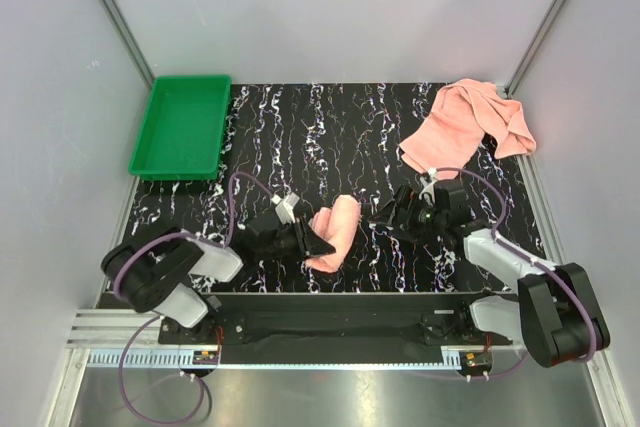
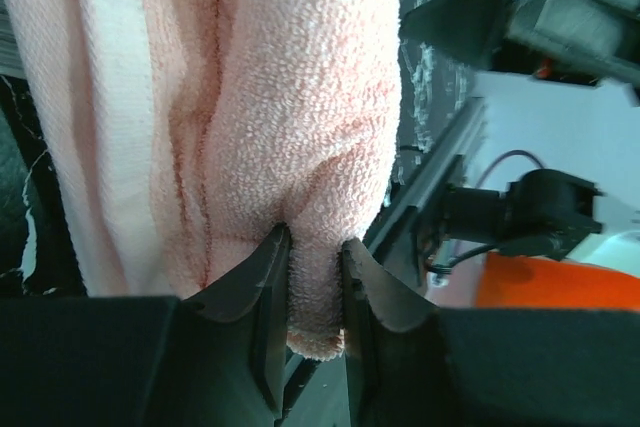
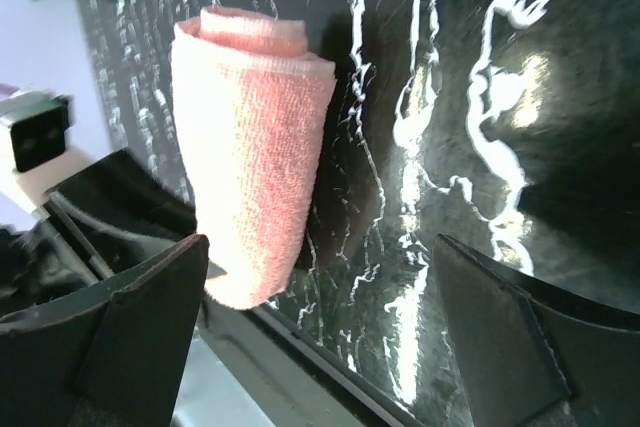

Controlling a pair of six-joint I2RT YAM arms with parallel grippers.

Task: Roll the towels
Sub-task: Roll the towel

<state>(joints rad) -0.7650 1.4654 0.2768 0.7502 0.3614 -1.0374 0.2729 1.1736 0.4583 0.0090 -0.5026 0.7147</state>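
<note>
A rolled salmon-pink towel (image 1: 336, 231) lies near the front middle of the black marbled table. My left gripper (image 1: 318, 244) is shut on the roll's near end. In the left wrist view a fold of that towel (image 2: 300, 97) is pinched between the two fingers of the left gripper (image 2: 315, 267). My right gripper (image 1: 384, 215) stands open just to the right of the roll, apart from it. In the right wrist view the roll (image 3: 255, 147) lies ahead by the left finger of the right gripper (image 3: 320, 282), with nothing between the fingers. A second towel (image 1: 468, 125) lies crumpled at the back right.
A green tray (image 1: 183, 125) stands at the back left corner of the table. Grey walls close in the table on three sides. The arms' mounting rail (image 1: 330, 312) runs along the near edge, just below the roll.
</note>
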